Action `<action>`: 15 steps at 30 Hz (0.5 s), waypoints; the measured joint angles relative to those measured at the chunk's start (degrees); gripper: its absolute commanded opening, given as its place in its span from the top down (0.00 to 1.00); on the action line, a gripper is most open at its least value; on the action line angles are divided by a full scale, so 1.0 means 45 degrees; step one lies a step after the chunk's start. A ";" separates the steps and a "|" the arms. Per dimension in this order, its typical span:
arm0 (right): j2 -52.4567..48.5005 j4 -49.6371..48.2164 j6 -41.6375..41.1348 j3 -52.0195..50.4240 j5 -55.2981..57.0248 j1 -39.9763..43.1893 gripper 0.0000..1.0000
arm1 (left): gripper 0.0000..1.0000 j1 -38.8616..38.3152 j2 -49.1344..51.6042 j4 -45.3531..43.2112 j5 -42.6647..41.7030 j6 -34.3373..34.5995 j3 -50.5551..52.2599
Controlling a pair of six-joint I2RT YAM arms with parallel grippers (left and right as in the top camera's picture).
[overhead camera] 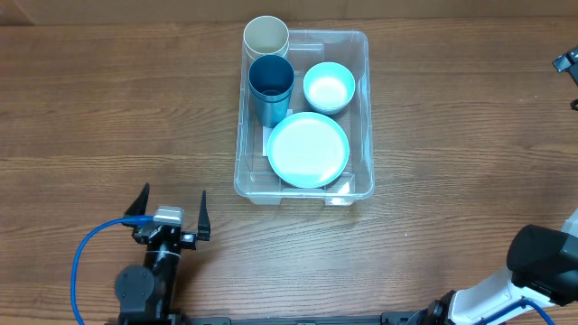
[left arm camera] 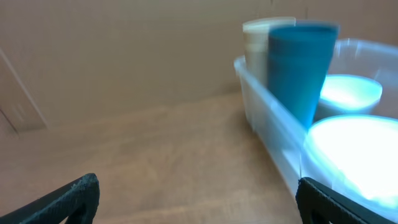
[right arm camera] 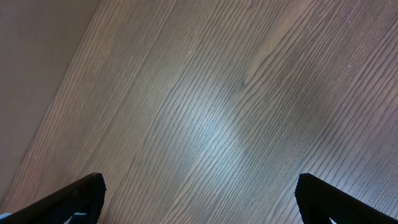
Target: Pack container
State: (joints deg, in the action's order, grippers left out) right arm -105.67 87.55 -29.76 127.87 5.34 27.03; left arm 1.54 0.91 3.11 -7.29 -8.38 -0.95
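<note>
The clear plastic container (overhead camera: 361, 108) stands at the table's middle back. Inside it are a cream cup (overhead camera: 266, 38), a dark blue cup (overhead camera: 271, 83), a light blue bowl (overhead camera: 329, 88) and a light blue plate (overhead camera: 308, 149). My left gripper (overhead camera: 170, 215) is open and empty near the front left, well short of the container. Its wrist view shows the container's wall (left arm camera: 273, 124), both cups (left arm camera: 298, 68), the bowl (left arm camera: 348, 93) and the plate (left arm camera: 354, 155) to the right of the jaws (left arm camera: 198, 199). My right gripper (right arm camera: 199, 199) is open and empty over bare wood.
The right arm's base (overhead camera: 542, 262) sits at the front right corner. A blue cable (overhead camera: 95, 253) loops beside the left arm. Part of the right gripper shows at the right edge.
</note>
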 measured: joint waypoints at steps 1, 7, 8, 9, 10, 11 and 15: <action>0.0000 0.0005 -0.0005 0.0000 -0.0005 0.0000 0.00 | 0.00 0.0000 0.0000 0.0151 -0.0010 -0.0049 0.0087; 0.0000 0.0005 0.0000 0.0000 0.0000 -0.0005 0.00 | 0.00 0.0000 -0.0010 0.0117 -0.0015 -0.0189 0.0097; 0.0000 0.0005 -0.0005 0.0000 0.0000 -0.0005 0.00 | 0.00 0.0000 -0.0010 0.0117 -0.0015 -0.0189 0.0097; 0.0000 0.0005 -0.0005 0.0000 -0.0005 -0.0005 0.00 | 0.00 0.0000 -0.0010 0.0117 -0.0015 -0.0189 0.0097; 0.0000 0.0010 0.0000 0.0000 0.0000 0.0000 0.00 | 0.00 0.0000 -0.0010 0.0117 -0.0019 -0.0189 0.0097; 0.0000 0.0005 -0.0005 0.0000 0.0000 0.0000 0.00 | 0.00 0.0000 -0.0010 0.0117 -0.0015 -0.0189 0.0097; 0.0000 0.0005 -0.0005 0.0000 0.0005 -0.0005 0.00 | 0.00 0.0000 -0.0010 0.0117 -0.0015 -0.0189 0.0097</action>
State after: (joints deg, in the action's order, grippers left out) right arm -105.67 87.57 -29.78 127.87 5.37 27.00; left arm 1.54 0.86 3.64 -7.35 -9.23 -0.51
